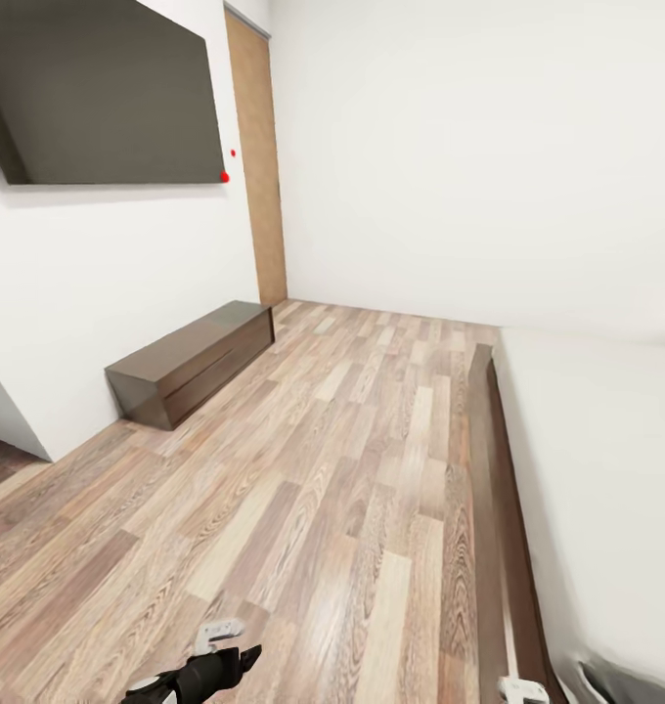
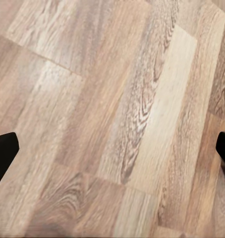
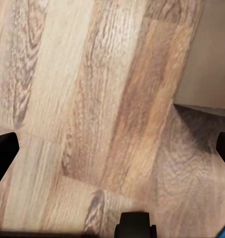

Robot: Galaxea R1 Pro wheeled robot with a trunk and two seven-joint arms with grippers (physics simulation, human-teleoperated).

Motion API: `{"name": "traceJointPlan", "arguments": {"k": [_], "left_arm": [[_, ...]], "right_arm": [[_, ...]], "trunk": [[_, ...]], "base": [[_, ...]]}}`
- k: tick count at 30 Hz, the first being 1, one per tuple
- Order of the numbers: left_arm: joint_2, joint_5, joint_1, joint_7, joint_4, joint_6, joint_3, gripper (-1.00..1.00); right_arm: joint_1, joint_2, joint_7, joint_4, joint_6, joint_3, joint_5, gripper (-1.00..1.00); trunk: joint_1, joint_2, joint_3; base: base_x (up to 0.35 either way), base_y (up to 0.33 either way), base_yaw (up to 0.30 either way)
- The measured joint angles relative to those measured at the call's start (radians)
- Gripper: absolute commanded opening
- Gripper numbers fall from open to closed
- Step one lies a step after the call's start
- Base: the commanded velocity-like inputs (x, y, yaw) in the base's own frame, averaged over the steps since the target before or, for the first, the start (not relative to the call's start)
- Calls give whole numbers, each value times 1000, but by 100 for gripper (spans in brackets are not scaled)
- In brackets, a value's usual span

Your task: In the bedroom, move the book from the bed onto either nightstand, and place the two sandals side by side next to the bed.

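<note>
**Bed to your right, both tools empty**

Nearest you, the left tool (image 2: 112,148) and right tool (image 3: 112,148) hang over bare floor (image 1: 323,489), fingers spread apart, holding nothing. The bed (image 1: 587,469) runs along your right side, its long axis leading away, nearer your right arm. Farther left stands a cabinet (image 1: 191,362). Book and sandals: whereabouts cannot be told.

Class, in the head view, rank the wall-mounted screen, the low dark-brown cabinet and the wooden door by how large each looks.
1. Wall-mounted screen
2. Low dark-brown cabinet
3. Wooden door, a narrow strip; distance makes true sizes unsure.
</note>
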Motion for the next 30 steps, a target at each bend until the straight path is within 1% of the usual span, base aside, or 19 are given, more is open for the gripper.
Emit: {"name": "traceJointPlan", "arguments": {"k": [26, 30], "left_arm": [[0, 0, 0, 1, 1, -1, 0, 100], [0, 0, 0, 1, 1, -1, 0, 100]], "right_arm": [[0, 0, -1, 0, 0, 0, 0, 100], [0, 0, -1, 0, 0, 0, 0, 100]], "trunk": [[0, 0, -22], [0, 0, -25]], "base": [[0, 0, 250], [0, 0, 135]]}}
